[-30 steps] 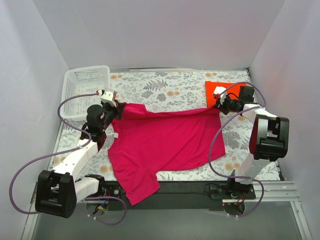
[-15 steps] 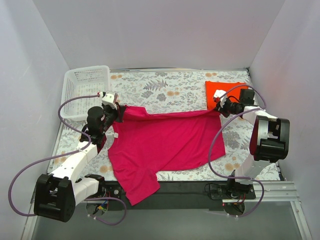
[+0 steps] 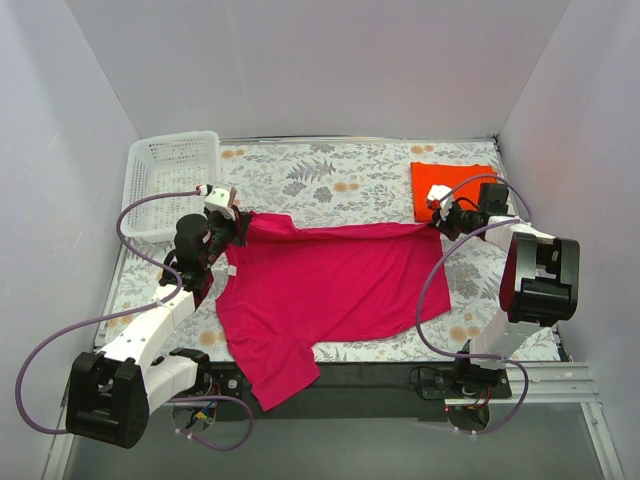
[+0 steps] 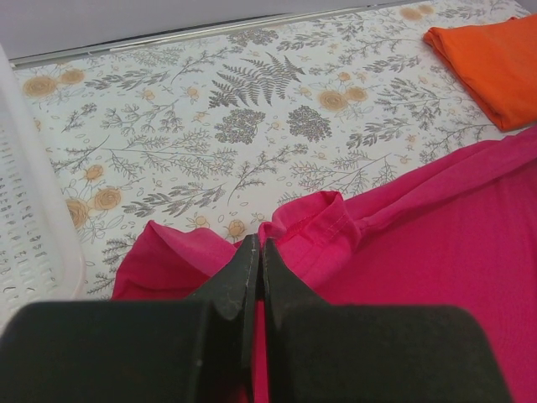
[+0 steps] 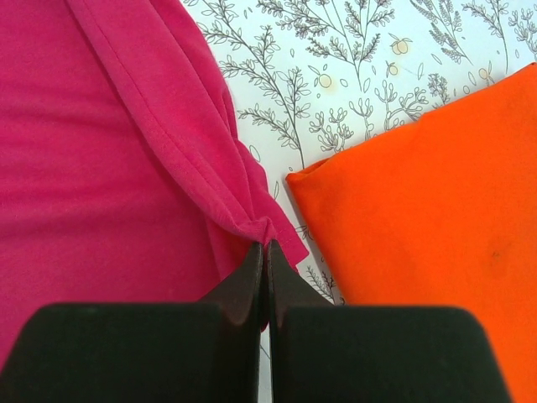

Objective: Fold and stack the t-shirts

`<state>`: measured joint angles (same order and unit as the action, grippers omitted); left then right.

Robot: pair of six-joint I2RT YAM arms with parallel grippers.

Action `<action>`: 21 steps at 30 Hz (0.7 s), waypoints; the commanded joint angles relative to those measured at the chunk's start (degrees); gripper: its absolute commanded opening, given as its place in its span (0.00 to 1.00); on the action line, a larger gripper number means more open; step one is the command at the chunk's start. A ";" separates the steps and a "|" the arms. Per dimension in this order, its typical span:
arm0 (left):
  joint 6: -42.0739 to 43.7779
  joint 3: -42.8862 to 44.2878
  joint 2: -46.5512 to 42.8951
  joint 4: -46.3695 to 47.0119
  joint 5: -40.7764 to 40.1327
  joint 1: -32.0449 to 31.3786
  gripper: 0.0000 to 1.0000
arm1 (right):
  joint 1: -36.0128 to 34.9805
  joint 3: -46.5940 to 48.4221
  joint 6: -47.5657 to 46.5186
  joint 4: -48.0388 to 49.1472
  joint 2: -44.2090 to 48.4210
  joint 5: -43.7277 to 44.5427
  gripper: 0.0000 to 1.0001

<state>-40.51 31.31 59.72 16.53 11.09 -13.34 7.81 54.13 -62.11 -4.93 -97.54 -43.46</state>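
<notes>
**A:** Where is the pink shirt (image 3: 330, 285) lying?

**B:** It is lying spread on the tabletop (image 3: 330, 175). Its long axis is running left to right, and one sleeve is drooping over the near edge.

**A:** What are the tools doing?

**B:** The left tool (image 3: 236, 216) is pinching cloth at the shoulder end, with its jaws closed tight on it. The right tool (image 3: 438, 219) is clamping the far hem corner the same way, just beside the folded orange shirt (image 3: 452, 180).

**A:** So the far edge is stretching between them?

**B:** Yes. The whole body of the shirt is lying on the near side of that line, toward the arm bases. I am guessing the fold is going to bring that edge nearward. Each arm is holding its own end, so neither is better placed.
</notes>
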 commanded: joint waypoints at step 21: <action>2.72 -0.99 -0.75 -1.94 -2.30 -2.21 0.00 | 0.98 -3.15 -2.67 -2.19 4.90 -0.30 0.07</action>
<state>-38.83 31.09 59.72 14.94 9.78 -15.27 8.14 51.46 -63.44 -6.59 -95.46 -43.00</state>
